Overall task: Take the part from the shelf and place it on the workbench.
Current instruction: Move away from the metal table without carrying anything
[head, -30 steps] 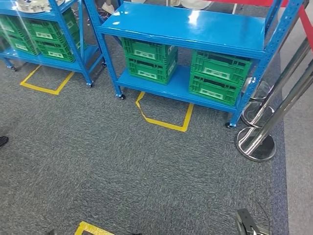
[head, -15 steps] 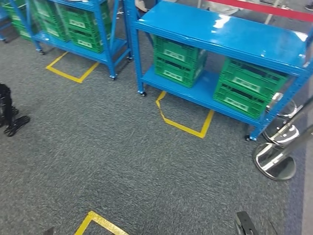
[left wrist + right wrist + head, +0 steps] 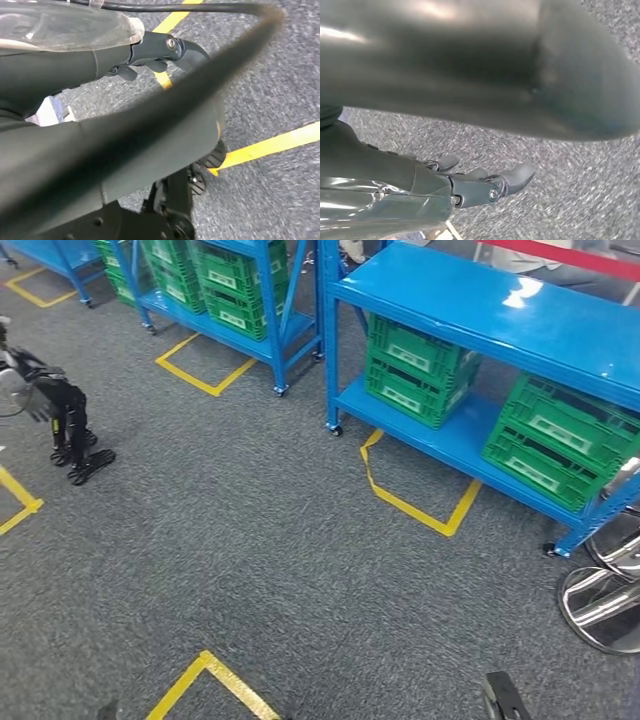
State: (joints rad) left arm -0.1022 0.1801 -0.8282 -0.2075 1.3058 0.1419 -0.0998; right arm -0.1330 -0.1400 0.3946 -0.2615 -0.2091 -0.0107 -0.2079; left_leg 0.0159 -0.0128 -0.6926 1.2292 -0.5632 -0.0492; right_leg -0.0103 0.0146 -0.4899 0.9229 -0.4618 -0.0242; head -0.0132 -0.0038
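In the head view, a blue steel shelf unit (image 3: 498,315) stands at about 1 o'clock on grey carpet (image 3: 264,540). Its glossy top board shows as bare blue where it is in frame. On its lower board sit two stacks of two green plastic crates, one (image 3: 415,365) toward 12 o'clock and the other (image 3: 558,435) toward 2 o'clock, well apart from each other. A second blue shelf unit (image 3: 283,320) stands at 11 o'clock, just beside the first, with more green crates (image 3: 226,280) stacked inside it. I cannot tell where the part is: neither shelf unit nor any crate shows it plainly.

Yellow tape outlines mark the carpet: one (image 3: 419,508) in front of the near shelf unit, one (image 3: 200,375) in front of the far one, and a corner (image 3: 211,680) at 6 o'clock. Chrome stanchion bases (image 3: 604,600) stand at 3 o'clock beside the near shelf unit's foot, and a red belt (image 3: 558,258) runs behind the unit. At 9 o'clock a black jointed device (image 3: 68,425) stands on the carpet.

In the left wrist view, the left hand (image 3: 151,52) hangs above the carpet and a yellow tape line (image 3: 271,145). Its fingers (image 3: 128,73) are released, loosely apart and holding nothing. In the right wrist view, the right hand (image 3: 478,185) hangs above bare carpet, and its fingers (image 3: 518,175) are likewise released and grasp nothing.
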